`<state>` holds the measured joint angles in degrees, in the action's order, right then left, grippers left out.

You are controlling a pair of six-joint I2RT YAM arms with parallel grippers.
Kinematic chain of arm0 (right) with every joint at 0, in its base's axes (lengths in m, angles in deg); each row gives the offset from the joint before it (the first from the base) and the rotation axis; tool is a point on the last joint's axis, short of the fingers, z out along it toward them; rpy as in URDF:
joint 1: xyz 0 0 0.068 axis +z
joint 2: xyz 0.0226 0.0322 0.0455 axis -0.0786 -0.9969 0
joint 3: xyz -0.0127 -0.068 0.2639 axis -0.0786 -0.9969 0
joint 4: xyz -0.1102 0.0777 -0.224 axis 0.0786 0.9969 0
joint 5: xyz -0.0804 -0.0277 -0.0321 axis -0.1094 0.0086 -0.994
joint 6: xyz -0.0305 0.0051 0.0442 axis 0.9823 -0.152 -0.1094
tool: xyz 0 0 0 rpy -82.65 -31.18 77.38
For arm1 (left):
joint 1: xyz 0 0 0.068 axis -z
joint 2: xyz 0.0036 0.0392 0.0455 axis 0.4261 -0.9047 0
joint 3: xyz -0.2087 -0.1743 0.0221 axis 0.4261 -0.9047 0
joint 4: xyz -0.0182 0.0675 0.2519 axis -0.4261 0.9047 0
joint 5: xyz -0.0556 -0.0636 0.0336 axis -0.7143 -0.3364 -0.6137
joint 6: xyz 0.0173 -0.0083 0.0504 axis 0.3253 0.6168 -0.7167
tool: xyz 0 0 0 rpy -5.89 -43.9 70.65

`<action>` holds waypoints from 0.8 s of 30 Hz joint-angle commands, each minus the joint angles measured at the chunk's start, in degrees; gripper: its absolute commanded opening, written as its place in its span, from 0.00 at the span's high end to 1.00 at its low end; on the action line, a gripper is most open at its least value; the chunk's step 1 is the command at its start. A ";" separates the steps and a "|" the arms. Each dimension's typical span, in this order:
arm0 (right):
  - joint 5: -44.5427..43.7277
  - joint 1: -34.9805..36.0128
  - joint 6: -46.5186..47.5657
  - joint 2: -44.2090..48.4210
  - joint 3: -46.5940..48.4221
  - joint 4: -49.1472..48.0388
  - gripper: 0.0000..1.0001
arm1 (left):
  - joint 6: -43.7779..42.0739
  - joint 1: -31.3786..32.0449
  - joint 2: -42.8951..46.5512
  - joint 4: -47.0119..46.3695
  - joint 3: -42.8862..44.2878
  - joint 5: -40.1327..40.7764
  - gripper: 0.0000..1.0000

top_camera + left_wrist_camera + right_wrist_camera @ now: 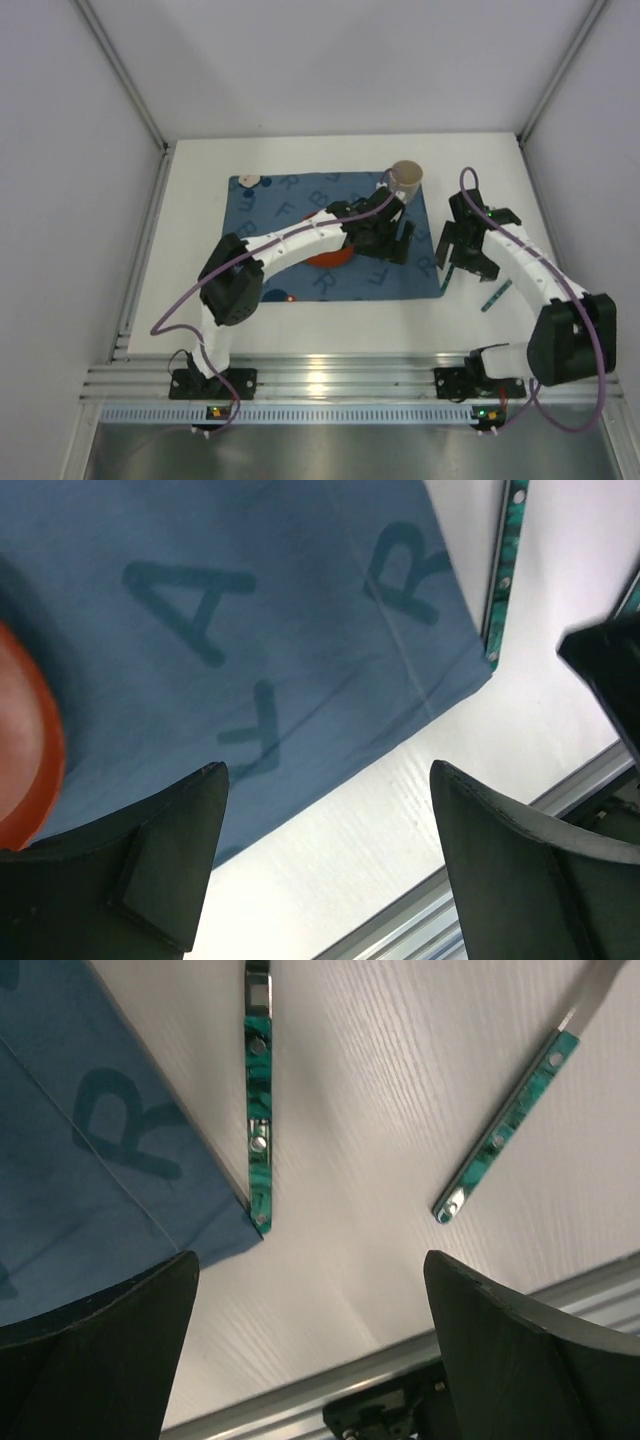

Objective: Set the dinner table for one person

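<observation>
The left gripper (327,855) and right gripper (310,1345) are spread wide, empty. The green-handled cutlery (505,1130) looks thin, hard, slippery; pinch its handle.

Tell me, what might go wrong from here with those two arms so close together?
The green-handled utensil lies right along the placemat edge; the open right pincer might snag the cloth when grabbing it. The left pincer hangs close to the cup and the right pincer; a swing could knock either.
</observation>
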<state>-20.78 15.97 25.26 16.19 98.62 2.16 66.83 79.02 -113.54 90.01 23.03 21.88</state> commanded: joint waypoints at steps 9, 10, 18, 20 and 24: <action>-0.71 -4.52 3.09 -22.16 7.73 -14.86 0.16 | -1.90 -5.37 23.41 1.58 -13.64 7.92 0.12; -0.80 -4.52 3.09 -24.08 7.99 -15.13 0.18 | -1.90 -5.63 24.21 1.93 -14.43 8.54 0.12; -0.71 -5.31 3.09 -29.28 7.83 -18.29 0.55 | 0.29 -6.34 28.96 3.69 -18.66 11.62 0.12; -1.59 -5.22 2.91 -29.64 5.72 -19.43 0.63 | 0.03 -6.43 29.13 4.30 -18.31 12.49 0.12; -2.03 -5.40 3.26 -28.94 0.98 -21.81 0.82 | -0.23 -6.87 28.96 5.01 -17.60 12.67 0.12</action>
<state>-20.69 11.49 28.47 -11.24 103.80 -16.88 66.44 72.64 -86.31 94.50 4.67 33.00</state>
